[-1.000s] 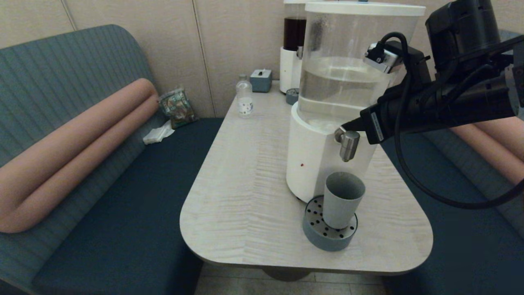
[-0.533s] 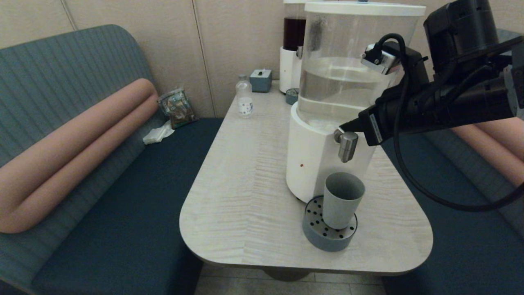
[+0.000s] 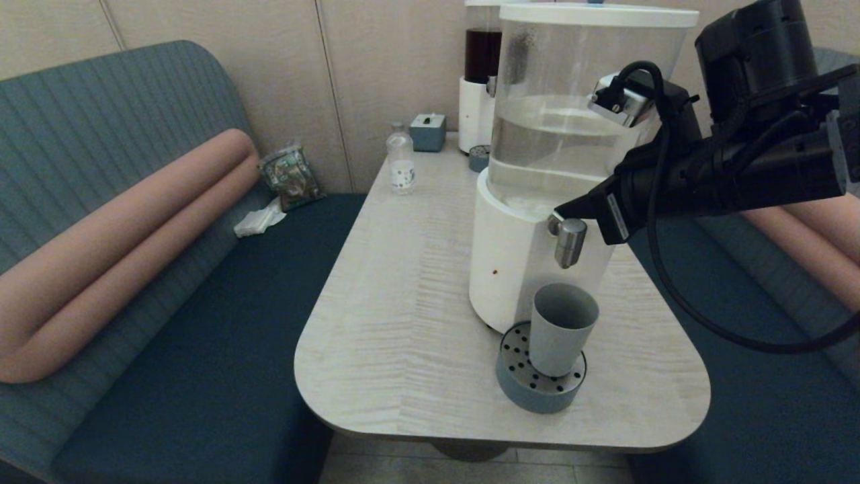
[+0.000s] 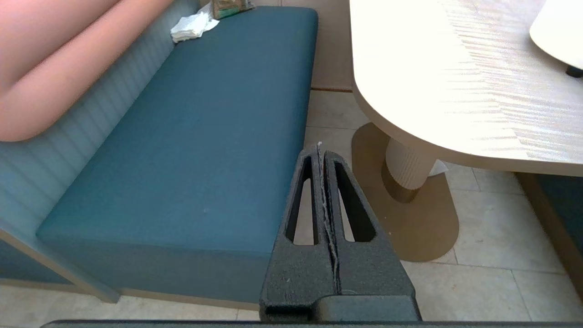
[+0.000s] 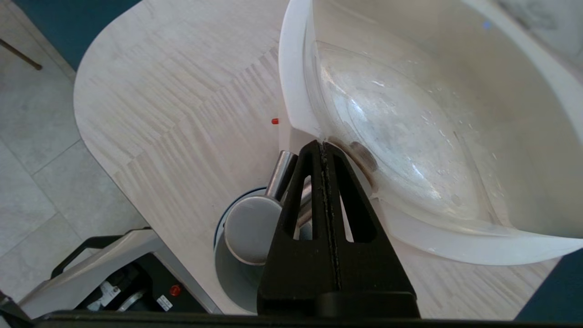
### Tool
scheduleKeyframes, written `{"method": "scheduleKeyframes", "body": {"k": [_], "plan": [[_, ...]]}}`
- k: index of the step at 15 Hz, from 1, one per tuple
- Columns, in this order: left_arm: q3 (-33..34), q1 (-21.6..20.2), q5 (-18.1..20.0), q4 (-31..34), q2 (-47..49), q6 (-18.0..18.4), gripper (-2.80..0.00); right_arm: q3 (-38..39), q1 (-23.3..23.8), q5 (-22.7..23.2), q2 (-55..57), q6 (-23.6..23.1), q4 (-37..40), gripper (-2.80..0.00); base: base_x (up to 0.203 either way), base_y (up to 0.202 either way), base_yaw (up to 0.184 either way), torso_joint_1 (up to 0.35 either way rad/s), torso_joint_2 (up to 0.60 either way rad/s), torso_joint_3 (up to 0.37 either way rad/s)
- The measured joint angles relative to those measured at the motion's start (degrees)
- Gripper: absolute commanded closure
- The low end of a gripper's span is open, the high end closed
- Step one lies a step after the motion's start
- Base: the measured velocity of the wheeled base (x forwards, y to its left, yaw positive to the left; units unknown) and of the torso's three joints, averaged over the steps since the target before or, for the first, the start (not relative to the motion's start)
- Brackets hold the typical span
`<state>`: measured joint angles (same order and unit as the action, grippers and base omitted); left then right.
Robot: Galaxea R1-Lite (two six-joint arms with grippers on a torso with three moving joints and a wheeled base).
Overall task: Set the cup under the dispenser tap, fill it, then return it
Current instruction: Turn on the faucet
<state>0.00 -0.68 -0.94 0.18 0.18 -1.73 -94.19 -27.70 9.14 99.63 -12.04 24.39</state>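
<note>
A pale wood-grain table [image 3: 403, 269] with rounded corners fills a booth, flanked by teal bench seats [image 3: 201, 349] with salmon bolster cushions [image 3: 114, 249] against a beige panelled wall; tiled floor and the table's pedestal foot [image 4: 410, 200] show in the left wrist view. Toward the table's 12 o'clock end stand a small clear bottle [image 3: 401, 160], a grey box [image 3: 428, 130] and a narrow dispenser [image 3: 481, 74] holding dark liquid. A crumpled tissue [image 3: 259, 220] and a snack packet [image 3: 290, 176] lie on the left bench.

The big dispenser [image 3: 521, 255], white base under a clear tank, is roughly half full of clear liquid. The cup [image 3: 562, 327] stands upright on the round perforated drip tray [image 3: 521, 386] near the table's 5 o'clock edge, directly beneath the dispenser tap [image 3: 570, 241]; no stream is visible, and whether the cup holds any liquid cannot be told.

The right gripper [image 5: 323, 148], fingers pressed together on nothing, reaches in from 3 o'clock with its tip at the tank's rim just above the tap. The left gripper [image 4: 320, 150], also pressed together and empty, hangs parked low beside the table, over the bench edge and floor.
</note>
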Motion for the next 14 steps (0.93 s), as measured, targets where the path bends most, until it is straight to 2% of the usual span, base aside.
{"method": "scheduleKeyframes", "body": {"k": [14], "plan": [[0.00,0.00,-0.01,0.02,0.00,0.02,0.00,-0.48,0.11,3.29,0.74,-4.69,0.60,0.00,0.000,0.000,0.000,0.000,0.00,0.000]]}}
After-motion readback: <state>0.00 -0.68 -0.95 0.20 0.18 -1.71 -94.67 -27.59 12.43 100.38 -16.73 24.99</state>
